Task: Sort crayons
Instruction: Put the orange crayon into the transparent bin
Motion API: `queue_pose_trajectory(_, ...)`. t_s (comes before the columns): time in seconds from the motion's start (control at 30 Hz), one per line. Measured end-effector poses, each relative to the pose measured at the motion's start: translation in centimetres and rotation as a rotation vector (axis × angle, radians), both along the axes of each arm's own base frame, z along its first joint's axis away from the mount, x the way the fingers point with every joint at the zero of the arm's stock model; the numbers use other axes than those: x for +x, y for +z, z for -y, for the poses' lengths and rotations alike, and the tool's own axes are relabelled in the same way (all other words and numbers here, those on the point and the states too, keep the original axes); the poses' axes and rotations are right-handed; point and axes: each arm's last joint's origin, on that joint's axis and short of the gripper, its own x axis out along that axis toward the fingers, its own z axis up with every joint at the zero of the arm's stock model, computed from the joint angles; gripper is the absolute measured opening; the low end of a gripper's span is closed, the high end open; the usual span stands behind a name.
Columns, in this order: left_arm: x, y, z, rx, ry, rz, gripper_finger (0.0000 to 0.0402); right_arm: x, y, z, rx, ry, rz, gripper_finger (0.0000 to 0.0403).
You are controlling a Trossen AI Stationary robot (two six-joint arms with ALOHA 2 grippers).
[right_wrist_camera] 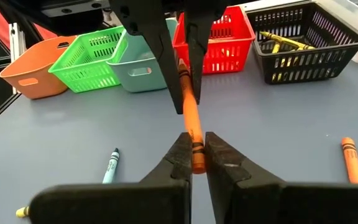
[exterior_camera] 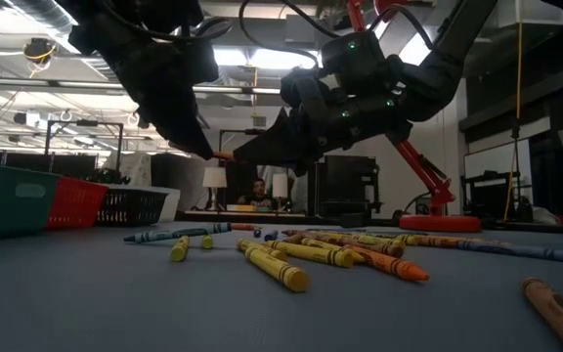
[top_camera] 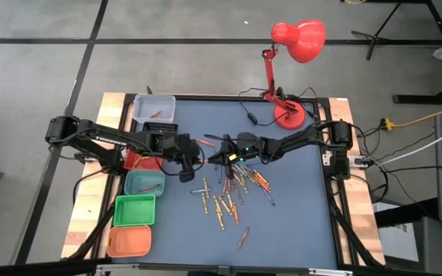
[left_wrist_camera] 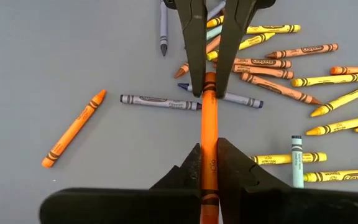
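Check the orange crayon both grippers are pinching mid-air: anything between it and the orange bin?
Nothing visible blocks it. The orange crayon is off the table, left gripper on one end, right gripper on the other. The orange bin sits at the near end of the bin row; only bare mat lies between. The left gripper must let go first.

Four views, one shared centre
Overhead looks straight down; a table-level view faces the far room; both wrist views, close, face each other across one orange crayon (left_wrist_camera: 208, 134).
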Motion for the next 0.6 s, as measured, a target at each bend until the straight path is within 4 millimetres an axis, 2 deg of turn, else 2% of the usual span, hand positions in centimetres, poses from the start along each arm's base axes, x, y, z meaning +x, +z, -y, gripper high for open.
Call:
queue_pose_trajectory(0.13, 0.0, 0.0, -0.3, -0.001, 0.01, 0.001, 0.0013, 0.0, -0.1, 0.0, -0.001, -0.009, -0.007, 0.0031)
queue_pose_trajectory(0.37, -0.3, 0.2, -1.3, -0.001, 0.051, -0.007, 0.0011, -0.2, -0.5, 0.2, -0.012, -0.06, -0.058, 0.0091)
queue_pose_trajectory(0.6, -1.8, 1.2, -3.7, 0.077, 0.17, -0.068, 0.0011, -0.9, -2.0, 0.5, -0.053, -0.178, -0.238, 0.0112)
